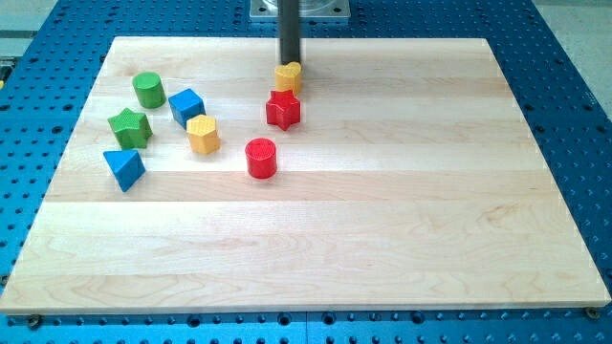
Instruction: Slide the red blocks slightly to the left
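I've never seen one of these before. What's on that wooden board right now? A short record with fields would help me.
board: wooden board on a blue perforated table
my tip: at the view's top, right behind the yellow block
red blocks: red star and red cylinder, near the middle
left group: green cylinder, green star, blue cube, blue triangle, yellow hexagon
task state: my tip is not touching either red block
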`<state>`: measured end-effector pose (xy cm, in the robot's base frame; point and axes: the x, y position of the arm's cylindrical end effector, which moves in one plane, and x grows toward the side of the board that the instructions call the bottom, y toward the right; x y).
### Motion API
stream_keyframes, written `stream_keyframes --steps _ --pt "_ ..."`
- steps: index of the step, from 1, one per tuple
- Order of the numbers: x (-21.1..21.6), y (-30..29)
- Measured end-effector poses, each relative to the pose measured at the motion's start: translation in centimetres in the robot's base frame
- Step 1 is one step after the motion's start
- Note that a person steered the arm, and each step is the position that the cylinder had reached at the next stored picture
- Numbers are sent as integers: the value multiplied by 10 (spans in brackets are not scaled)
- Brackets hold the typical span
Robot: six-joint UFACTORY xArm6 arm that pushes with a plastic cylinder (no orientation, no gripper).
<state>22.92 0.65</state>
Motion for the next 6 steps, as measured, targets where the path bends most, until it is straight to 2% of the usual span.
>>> stream_keyframes --steps 1,2,3,6 --pt "-35 99" --pt "-36 174" --pt "-36 209" --pt "-36 243"
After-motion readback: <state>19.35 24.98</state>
